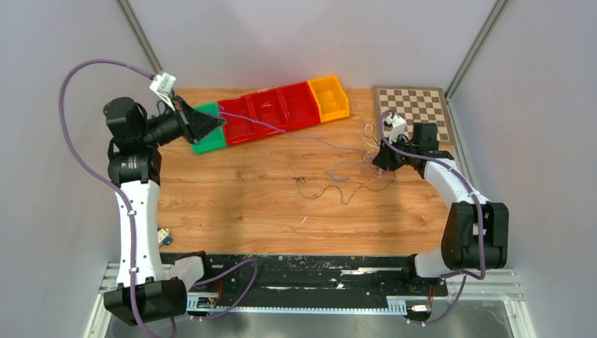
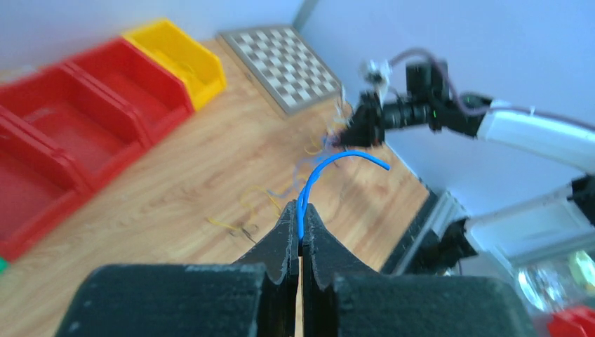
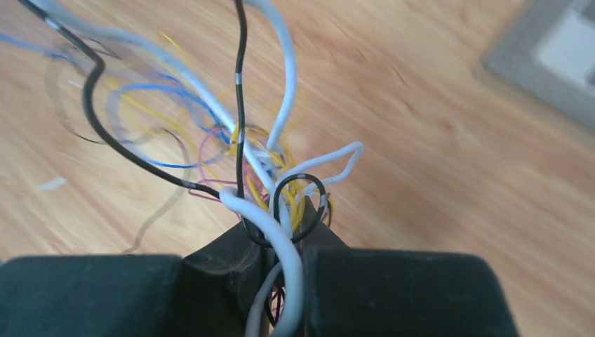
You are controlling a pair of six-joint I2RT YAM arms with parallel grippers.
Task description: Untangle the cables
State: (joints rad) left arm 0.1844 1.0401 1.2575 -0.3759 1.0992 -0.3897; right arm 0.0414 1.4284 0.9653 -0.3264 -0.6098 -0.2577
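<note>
A tangle of thin cables (image 1: 352,165) lies at the table's middle right, with black, yellow, white and blue strands. My right gripper (image 1: 382,159) is shut on the bundle of cables (image 3: 281,189) at its right end. My left gripper (image 1: 222,121) is raised over the green bin at the far left and is shut on a blue cable (image 2: 309,184). That blue cable (image 1: 296,135) runs in a loose curve across the table from the left gripper (image 2: 302,210) to the tangle. A loose black and yellow strand (image 1: 317,189) lies on the wood in front of the tangle.
A row of bins stands at the back: green (image 1: 209,139), red (image 1: 271,111), yellow (image 1: 329,97). A checkerboard (image 1: 414,107) lies at the back right, behind the right gripper. A small object (image 1: 165,236) lies near the left arm's base.
</note>
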